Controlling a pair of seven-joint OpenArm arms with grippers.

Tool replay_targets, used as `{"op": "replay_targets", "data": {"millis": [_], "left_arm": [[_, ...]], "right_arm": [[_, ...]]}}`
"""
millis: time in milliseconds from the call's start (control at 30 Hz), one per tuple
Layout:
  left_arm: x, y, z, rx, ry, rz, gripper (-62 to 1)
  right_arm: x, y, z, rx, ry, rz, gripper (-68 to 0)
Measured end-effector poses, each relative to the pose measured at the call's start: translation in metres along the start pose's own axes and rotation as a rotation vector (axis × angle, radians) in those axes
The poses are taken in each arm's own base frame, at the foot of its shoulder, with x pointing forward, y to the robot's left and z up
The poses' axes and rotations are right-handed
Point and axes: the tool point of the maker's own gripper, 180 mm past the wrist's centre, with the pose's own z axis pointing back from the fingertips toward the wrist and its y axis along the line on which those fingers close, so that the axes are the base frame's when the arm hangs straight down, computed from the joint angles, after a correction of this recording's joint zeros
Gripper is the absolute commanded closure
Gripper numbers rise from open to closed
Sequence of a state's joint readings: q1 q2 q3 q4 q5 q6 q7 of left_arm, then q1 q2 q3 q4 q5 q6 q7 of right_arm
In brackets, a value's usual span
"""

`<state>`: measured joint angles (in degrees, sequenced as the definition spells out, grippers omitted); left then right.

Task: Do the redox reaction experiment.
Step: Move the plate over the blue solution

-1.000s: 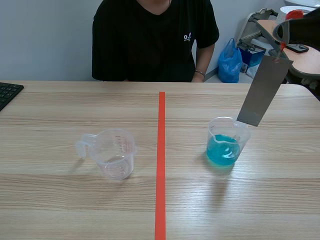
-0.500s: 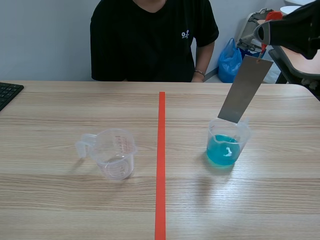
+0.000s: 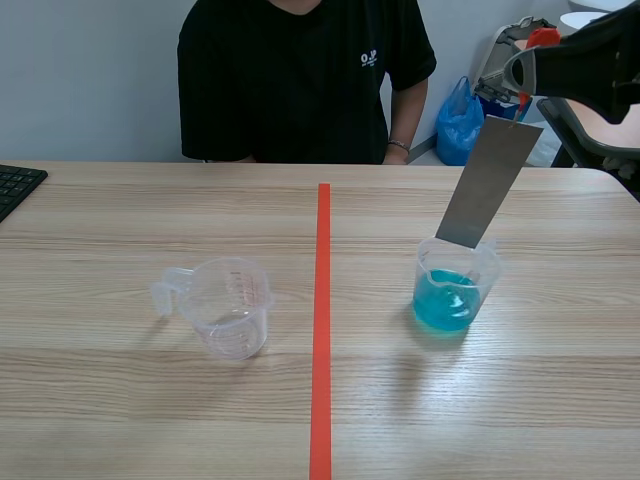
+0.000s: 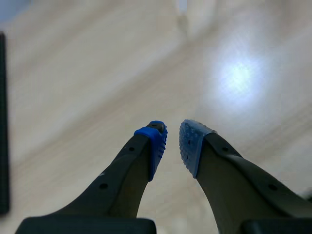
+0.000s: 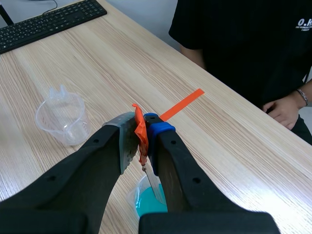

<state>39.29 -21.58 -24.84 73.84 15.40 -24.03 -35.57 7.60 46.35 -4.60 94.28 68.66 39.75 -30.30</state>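
A clear beaker of blue liquid [image 3: 447,292] stands right of the red line; under my right gripper it shows as the beaker [image 5: 142,204]. My right gripper [image 3: 520,78] is raised at the upper right, shut on the orange-tagged top of a grey metal strip [image 3: 487,185]. The strip hangs tilted, its lower end at the beaker's rim, above the liquid. The orange tag [image 5: 140,130] sits pinched in the right gripper [image 5: 142,127]. An empty clear measuring cup [image 3: 230,305] stands left of the line, also the cup [image 5: 63,116]. My left gripper [image 4: 173,141] hovers over bare table, shut on nothing.
A person in a black shirt [image 3: 300,80] sits across the table, one hand [image 5: 282,108] at the far edge. A black keyboard [image 3: 15,185] lies at the far left. A red tape line [image 3: 322,330] runs down the table's middle.
The right gripper has carried the metal strip leftward, bringing its lower end from beside the blue beaker to over its rim. In the last half second it hardly moved.
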Motion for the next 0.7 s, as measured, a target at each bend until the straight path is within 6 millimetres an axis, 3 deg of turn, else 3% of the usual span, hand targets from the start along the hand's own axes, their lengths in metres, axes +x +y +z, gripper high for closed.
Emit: {"op": "replay_targets", "data": {"millis": [100, 267, 700], "left_arm": [[0.025, 0.018, -0.021, -0.032, -0.083, -0.01, -11.4], [0.068, 0.033, -0.053, -0.089, -0.21, -0.024, -4.1], [0.145, 0.009, -0.151, -0.258, -0.313, -0.037, -4.0]], "right_arm": [[-0.001, 0.0, 0.0, 0.0, 0.004, 0.0, -1.5], [-0.001, 0.0, 0.0, 0.0, 0.007, 0.0, -1.5], [-0.003, 0.001, 0.0, 0.003, 0.018, -0.004, -1.5]]}}
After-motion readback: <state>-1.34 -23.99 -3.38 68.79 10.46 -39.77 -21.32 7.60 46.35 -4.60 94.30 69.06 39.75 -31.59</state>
